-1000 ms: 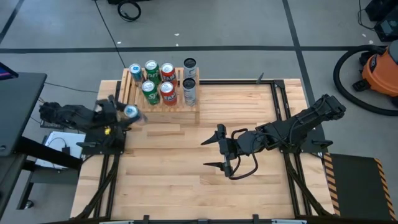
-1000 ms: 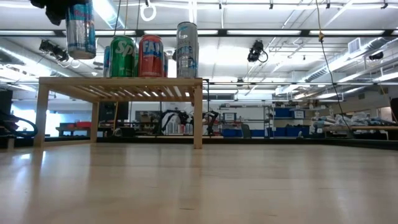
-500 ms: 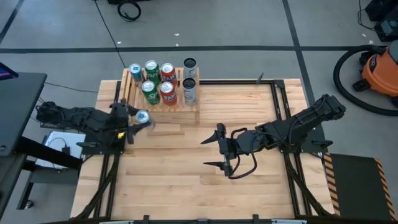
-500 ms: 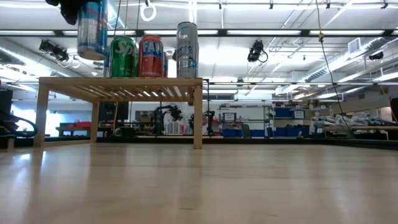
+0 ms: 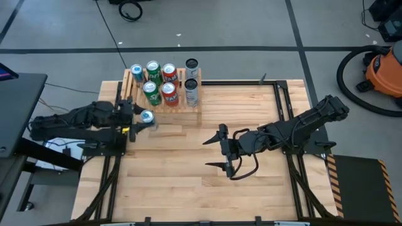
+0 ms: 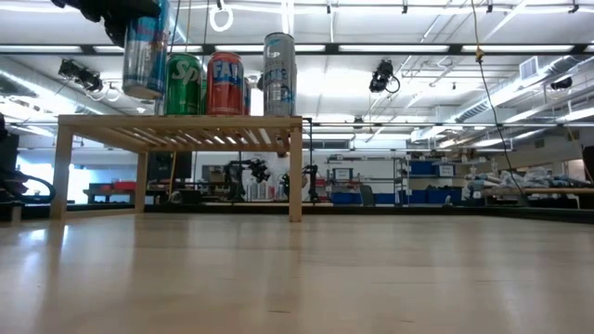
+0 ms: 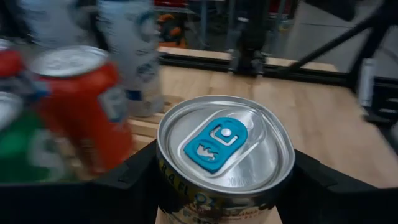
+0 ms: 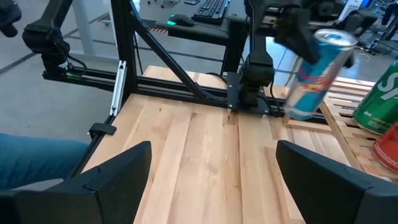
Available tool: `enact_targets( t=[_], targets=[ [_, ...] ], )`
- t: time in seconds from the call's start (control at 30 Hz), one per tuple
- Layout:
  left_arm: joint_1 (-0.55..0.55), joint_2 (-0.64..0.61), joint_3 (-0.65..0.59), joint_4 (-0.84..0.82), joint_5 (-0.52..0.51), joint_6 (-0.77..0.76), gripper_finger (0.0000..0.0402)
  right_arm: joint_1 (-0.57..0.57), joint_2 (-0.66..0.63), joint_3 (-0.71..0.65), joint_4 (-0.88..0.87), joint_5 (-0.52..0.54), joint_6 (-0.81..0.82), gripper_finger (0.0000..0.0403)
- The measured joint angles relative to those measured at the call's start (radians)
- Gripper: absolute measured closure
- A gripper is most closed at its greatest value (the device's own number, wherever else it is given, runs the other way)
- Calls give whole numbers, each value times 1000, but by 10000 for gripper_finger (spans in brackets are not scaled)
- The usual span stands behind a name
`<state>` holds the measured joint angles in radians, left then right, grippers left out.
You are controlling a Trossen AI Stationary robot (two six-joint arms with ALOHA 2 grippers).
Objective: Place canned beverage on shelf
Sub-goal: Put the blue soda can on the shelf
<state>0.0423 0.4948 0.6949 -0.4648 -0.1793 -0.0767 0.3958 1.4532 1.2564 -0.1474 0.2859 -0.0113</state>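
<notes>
A light wooden tabletop (image 5: 188, 176) is seen from above; in the upper left of the frame a low slatted wooden shelf (image 5: 195, 116) carries seven upright cans: one blue (image 5: 137, 71), two green (image 5: 151, 91), two red (image 5: 168, 91) and two silver (image 5: 191, 93) are counted there. At the left of the frame the left gripper (image 5: 139, 118) is clenched on a blue-and-silver canned beverage (image 5: 146, 117), which is held tilted in the air just beside the shelf's left front corner, above the level of the slats in the low view; its silver lid with a blue tab (image 7: 217, 143) fills the left wrist view. At centre right the right gripper (image 5: 221, 152) is held over bare tabletop, well apart from the shelf, its jaws spread and empty.
</notes>
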Motion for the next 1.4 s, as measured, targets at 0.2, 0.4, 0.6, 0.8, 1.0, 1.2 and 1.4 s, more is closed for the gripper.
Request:
enact_targets(
  t=[0.2,0.4,0.6,0.8,1.0,1.2,1.4],
  targets=[
    [123,-12,0,-52,-11,37,161,0,0,0,-13,-1,0,48],
    [227,-27,0,-116,0,35,161,0,0,0,-21,-1,0,48],
    [276,-65,11,-124,9,59,161,-4,0,0,-27,-1,0,48],
    [312,-80,81,-189,-21,66,161,-19,0,0,-40,-1,0,48],
    [354,-71,85,-235,-46,64,161,-21,0,0,-40,-15,0,48],
    [417,-70,83,-219,-87,63,161,-21,0,0,-40,-21,0,48],
    [484,-60,83,-189,-85,31,161,-21,0,0,-40,-21,1,48]
  ],
)
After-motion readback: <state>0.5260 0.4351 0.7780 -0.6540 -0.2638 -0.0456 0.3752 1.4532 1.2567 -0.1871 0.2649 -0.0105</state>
